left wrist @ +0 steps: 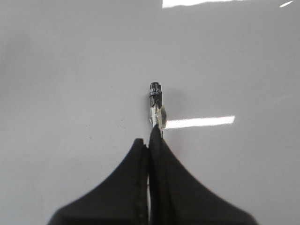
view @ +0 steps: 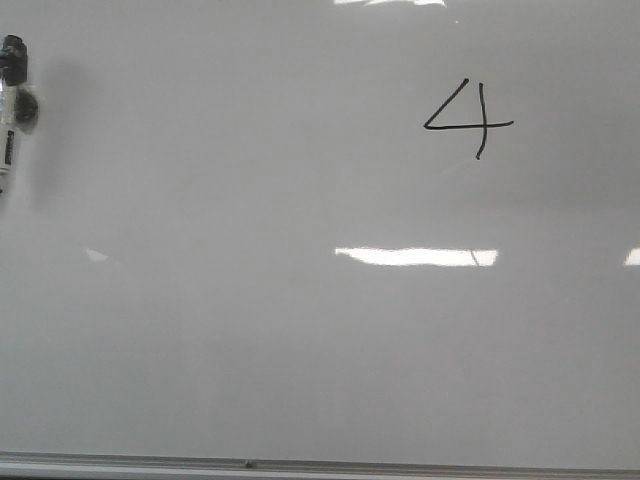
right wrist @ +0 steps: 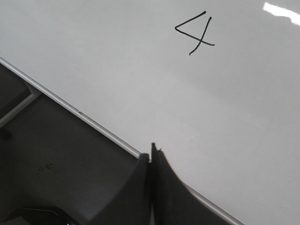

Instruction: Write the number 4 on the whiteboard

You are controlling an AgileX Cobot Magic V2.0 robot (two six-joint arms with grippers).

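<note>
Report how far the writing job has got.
Done: the number 4 stands complete on the whiteboard, upper right in the front view. In hand: the left gripper is shut on the marker, off at the board's left. The right gripper is shut and empty. Left: apparently nothing to write.

Whiteboard wide open around the number 4, marker at far left edge

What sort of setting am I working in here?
Probably an indoor lab or office bench: a glossy whiteboard lies flat, filling the view, with ceiling-light reflections on it, a hand-drawn number 4, and a marker in the left gripper.
</note>
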